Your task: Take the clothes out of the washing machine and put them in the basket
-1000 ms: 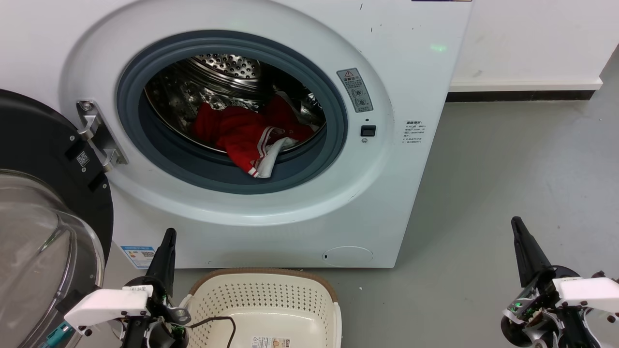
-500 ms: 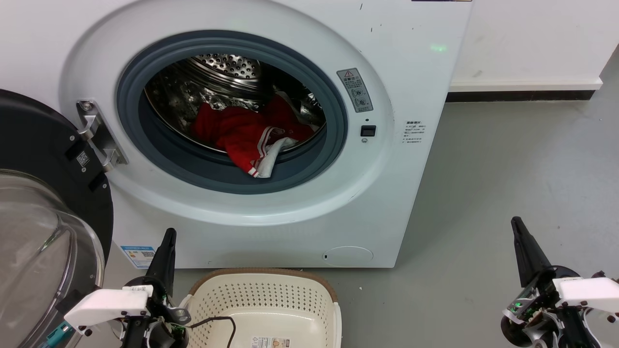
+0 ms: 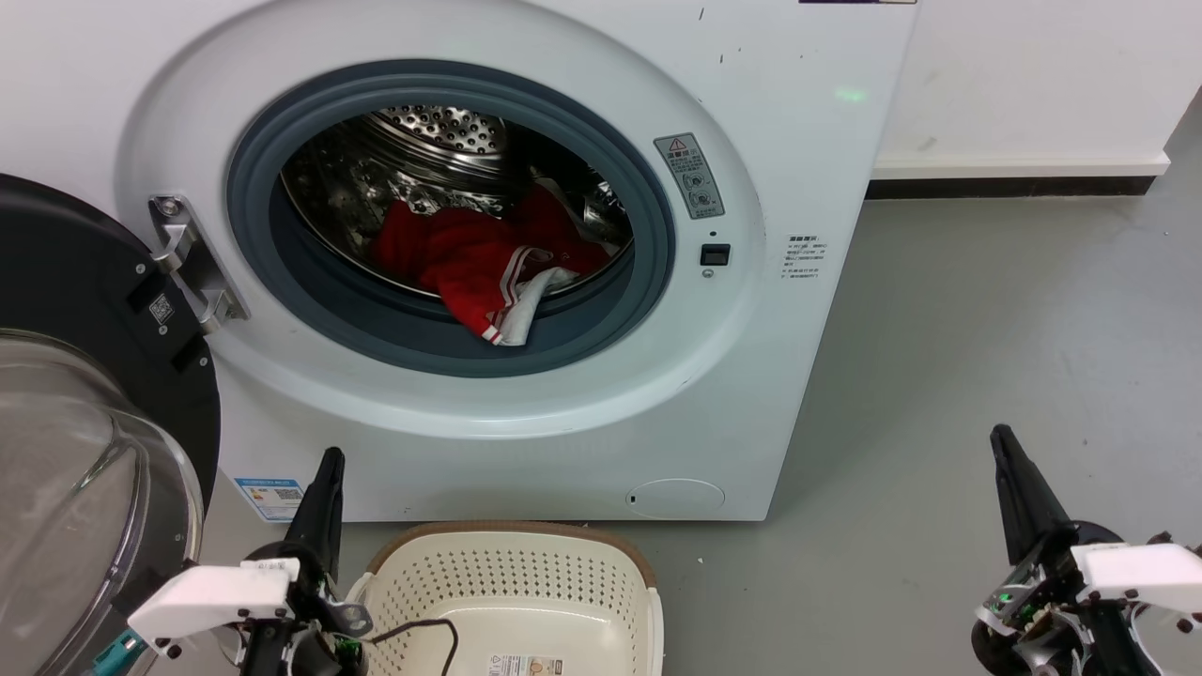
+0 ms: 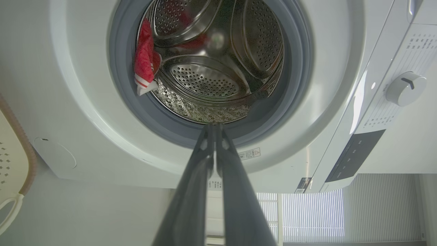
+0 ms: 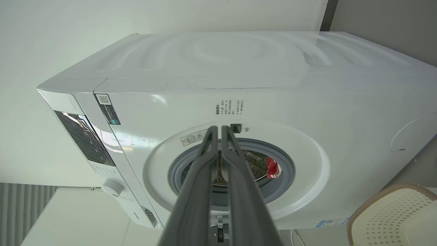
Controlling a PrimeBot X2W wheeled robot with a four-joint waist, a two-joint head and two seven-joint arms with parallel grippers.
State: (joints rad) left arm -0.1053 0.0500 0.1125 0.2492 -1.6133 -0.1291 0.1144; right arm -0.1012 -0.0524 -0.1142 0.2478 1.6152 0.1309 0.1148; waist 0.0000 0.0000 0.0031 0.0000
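Note:
The white washing machine (image 3: 808,169) stands with its round door (image 3: 84,394) swung open to the left. Red clothes (image 3: 474,258) with white trim lie in the steel drum, one corner hanging over the grey rubber ring (image 3: 601,329). The clothes (image 4: 143,63) and clothes (image 5: 272,168) show in both wrist views too. The cream basket (image 3: 512,587) sits on the floor in front of the machine. My left gripper (image 3: 329,460) is shut and empty, low beside the basket's left rim. Over the floor at the lower right, my right gripper (image 3: 1001,437) is shut and empty.
Grey floor (image 3: 986,329) spreads to the right of the machine up to a white wall with a dark baseboard (image 3: 1014,183). The open door takes up the left side. A black cable (image 3: 423,627) lies over the basket's near edge.
Both grippers have dropped very slightly in the head view. The clothes, machine and basket have not moved.

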